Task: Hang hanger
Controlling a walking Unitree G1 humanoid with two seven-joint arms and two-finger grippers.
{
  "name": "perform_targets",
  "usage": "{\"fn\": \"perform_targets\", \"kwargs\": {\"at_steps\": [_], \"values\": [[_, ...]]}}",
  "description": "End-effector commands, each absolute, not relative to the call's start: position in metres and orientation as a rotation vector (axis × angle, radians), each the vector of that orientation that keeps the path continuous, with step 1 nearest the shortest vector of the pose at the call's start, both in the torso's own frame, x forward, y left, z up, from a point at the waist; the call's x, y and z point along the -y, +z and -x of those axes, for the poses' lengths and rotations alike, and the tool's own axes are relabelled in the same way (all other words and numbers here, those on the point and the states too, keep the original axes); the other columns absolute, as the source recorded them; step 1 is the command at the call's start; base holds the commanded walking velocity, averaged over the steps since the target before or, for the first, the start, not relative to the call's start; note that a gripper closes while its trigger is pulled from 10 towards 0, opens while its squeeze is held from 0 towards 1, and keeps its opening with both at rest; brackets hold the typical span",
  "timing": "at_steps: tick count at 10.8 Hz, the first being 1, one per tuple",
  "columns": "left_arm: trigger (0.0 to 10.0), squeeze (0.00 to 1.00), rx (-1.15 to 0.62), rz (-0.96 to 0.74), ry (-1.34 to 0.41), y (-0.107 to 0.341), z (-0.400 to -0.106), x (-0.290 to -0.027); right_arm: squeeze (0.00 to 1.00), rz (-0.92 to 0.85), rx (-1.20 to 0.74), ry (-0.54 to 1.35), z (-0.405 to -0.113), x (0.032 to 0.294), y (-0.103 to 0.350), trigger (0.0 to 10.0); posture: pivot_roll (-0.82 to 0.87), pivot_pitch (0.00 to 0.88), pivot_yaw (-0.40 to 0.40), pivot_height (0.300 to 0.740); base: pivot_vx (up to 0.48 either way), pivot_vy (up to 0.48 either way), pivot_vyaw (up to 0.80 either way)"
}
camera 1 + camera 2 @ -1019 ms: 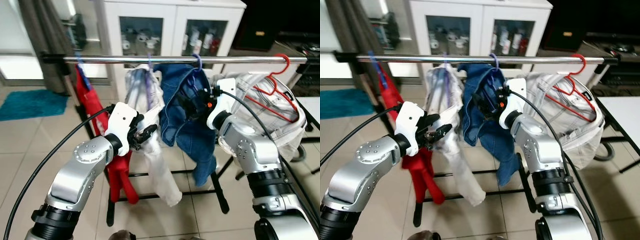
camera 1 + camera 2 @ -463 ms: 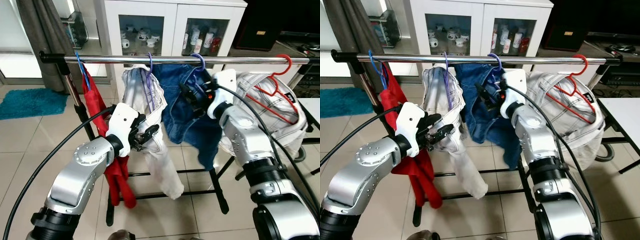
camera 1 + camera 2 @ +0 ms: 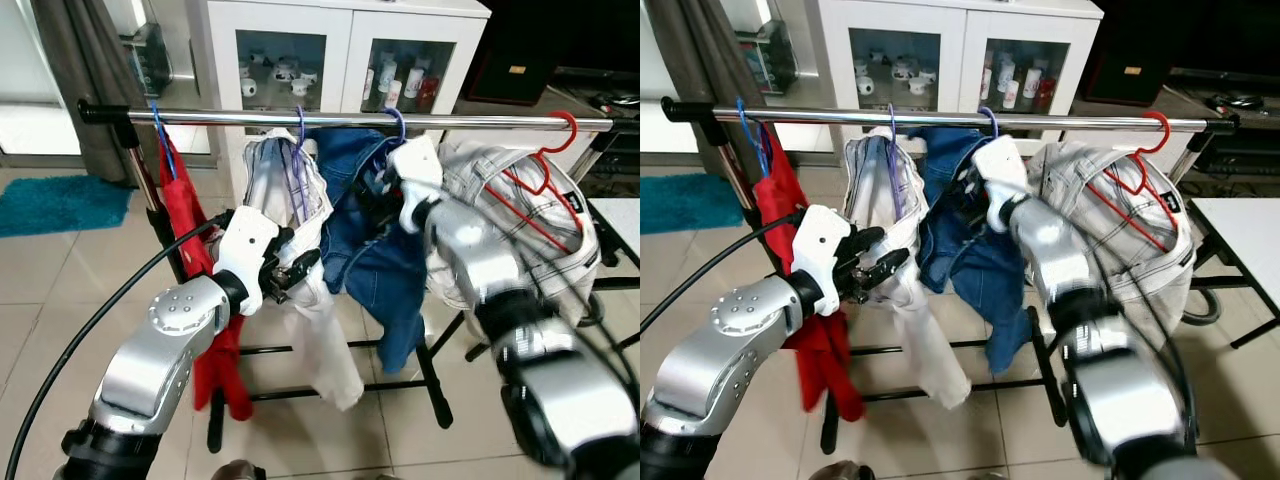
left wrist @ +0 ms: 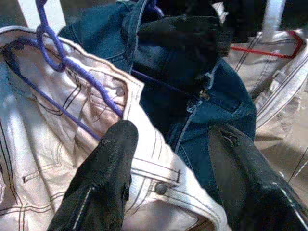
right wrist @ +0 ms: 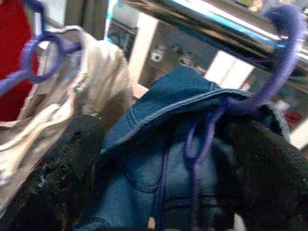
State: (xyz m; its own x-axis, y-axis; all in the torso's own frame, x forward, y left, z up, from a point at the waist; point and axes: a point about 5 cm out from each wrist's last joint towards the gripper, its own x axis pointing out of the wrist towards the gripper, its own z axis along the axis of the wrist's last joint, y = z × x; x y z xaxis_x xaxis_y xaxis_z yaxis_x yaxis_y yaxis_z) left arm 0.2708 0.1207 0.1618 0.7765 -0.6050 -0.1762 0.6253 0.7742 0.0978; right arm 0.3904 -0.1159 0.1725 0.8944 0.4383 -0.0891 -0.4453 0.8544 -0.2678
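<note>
Since a second ago: right arm shifted and blurred with motion, right end effector [image 3: 385, 183] now close under the chrome rail [image 3: 480, 122], at the purple hanger [image 5: 269, 77] that carries the blue jeans [image 3: 375, 270]. Left end effector [image 3: 290, 268] at much the same height as before, in front of the white trousers [image 3: 305, 250].

Nearest: two silver arms reaching forward over a tiled floor [image 3: 60, 290]. Left end effector held against the white trousers, fingers [image 4: 103, 178] spread apart with the waistband and its button lying between them, gripping nothing. Just behind, the trousers' own purple hanger [image 4: 53, 53].

Next along: right end effector with fingers [image 5: 62, 163] parted either side of the jeans' hanger neck and waistband, denim bunched between them; whether the pads actually press the hanger, cannot tell. Hook of that purple hanger already over the rail.

Crowding the rail: a red garment [image 3: 200, 260] on a blue hanger [image 3: 160, 135] at the robot's left end, then the white trousers, the jeans, and a pale checked garment [image 3: 520, 220] on a red hanger [image 3: 550, 165] at the right end. Jeans touching the trousers on one side and the checked garment on the other.

Farther back: a white cabinet [image 3: 340, 60] with glass doors and cups inside, a grey curtain [image 3: 85, 70] and a teal rug [image 3: 60, 205] to the left, a white desk corner [image 3: 1245, 225] at the right edge.
</note>
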Motion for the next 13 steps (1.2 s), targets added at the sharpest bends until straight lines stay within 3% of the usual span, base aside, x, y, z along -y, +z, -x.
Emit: {"fn": "perform_targets", "kwargs": {"at_steps": [1, 8, 9, 10, 11, 13], "values": [[10.0, 0.00, -0.147, -0.155, -0.686, 0.161, -0.267, -0.117, 0.00, 0.256, -0.060, 0.401, -0.396, 0.127, 0.173, 10.0, 0.02, 0.000, -0.088, 0.740, 0.000, 0.000, 0.00], [10.0, 0.00, -0.166, -0.147, -0.703, 0.160, -0.262, -0.115, 0.00, 0.210, -0.312, 0.353, -0.399, 0.129, 0.148, 9.9, 0.03, 0.000, -0.104, 0.740, 0.000, 0.000, 0.00], [10.0, 0.00, -0.165, -0.149, -0.703, 0.161, -0.261, -0.116, 0.00, 0.197, -0.307, 0.365, -0.400, 0.128, 0.150, 4.0, 0.03, 0.000, -0.108, 0.740, 0.000, 0.000, 0.00], [10.0, 0.00, -0.164, -0.150, -0.701, 0.161, -0.261, -0.117, 0.00, 0.195, -0.299, 0.380, -0.401, 0.128, 0.152, 1.3, 0.03, 0.000, -0.110, 0.740, 0.000, 0.000, 0.00], [10.0, 0.00, -0.163, -0.151, -0.700, 0.161, -0.261, -0.116, 0.00, 0.199, -0.295, 0.394, -0.401, 0.128, 0.154, 0.0, 0.04, 0.000, -0.112, 0.740, 0.000, 0.000, 0.00], [10.0, 0.00, -0.161, -0.151, -0.701, 0.162, -0.260, -0.116, 0.00, 0.200, -0.289, 0.408, -0.402, 0.129, 0.156, 0.0, 0.04, 0.000, -0.114, 0.740, 0.000, 0.000, 0.00]]}}
